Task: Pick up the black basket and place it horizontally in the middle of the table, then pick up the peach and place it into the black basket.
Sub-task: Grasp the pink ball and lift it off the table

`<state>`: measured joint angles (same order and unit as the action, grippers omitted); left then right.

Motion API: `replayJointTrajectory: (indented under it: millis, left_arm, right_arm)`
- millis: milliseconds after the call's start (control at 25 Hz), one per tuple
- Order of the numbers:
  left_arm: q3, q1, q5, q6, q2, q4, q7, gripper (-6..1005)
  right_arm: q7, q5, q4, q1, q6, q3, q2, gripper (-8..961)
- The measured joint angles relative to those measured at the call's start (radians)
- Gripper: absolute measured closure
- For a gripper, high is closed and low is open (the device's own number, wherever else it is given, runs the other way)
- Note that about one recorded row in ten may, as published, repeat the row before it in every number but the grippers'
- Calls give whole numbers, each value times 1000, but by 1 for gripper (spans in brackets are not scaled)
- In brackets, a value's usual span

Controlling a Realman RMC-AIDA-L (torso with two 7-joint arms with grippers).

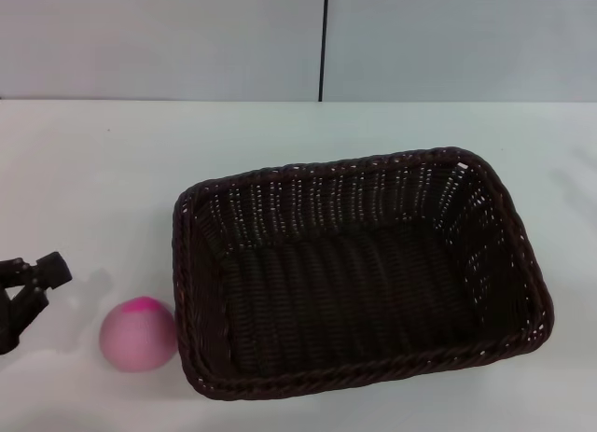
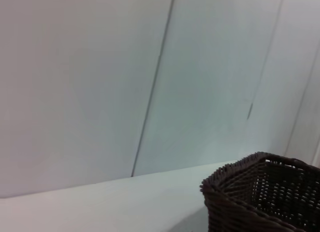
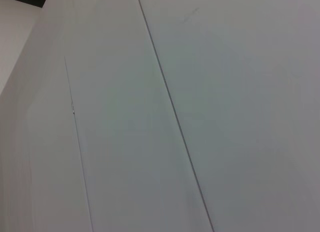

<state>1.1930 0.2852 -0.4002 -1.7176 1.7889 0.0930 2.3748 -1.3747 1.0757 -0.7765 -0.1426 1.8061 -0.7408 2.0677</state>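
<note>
The black basket (image 1: 359, 273) lies lengthwise across the middle of the white table (image 1: 112, 171), slightly skewed, open side up and with nothing in it. One of its corners (image 2: 260, 192) shows in the left wrist view. The peach (image 1: 138, 334), pale pink with a magenta tip, rests on the table just off the basket's left end, close to it. My left gripper (image 1: 33, 273) is at the far left edge of the head view, a little left of the peach and apart from it, mostly cut off. The right gripper is out of view.
A grey panelled wall (image 1: 187, 40) with a dark vertical seam (image 1: 324, 40) stands behind the table's far edge. The right wrist view holds only wall panels (image 3: 200, 91). Bare tabletop lies left of and behind the basket.
</note>
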Motion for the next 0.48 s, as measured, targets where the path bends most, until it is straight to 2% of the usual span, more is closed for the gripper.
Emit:
replayJointTrajectory:
  millis: [200,480]
  left_arm:
    - [-17,-7,-5,-2,-9,2,-7,968]
    - [-96,11,-7,63,15,5,1,748]
  right_arm:
    - [18,4,25,-6,-1,1,-2,395]
    - [28,15,73,-37,-2,8,-15,395]
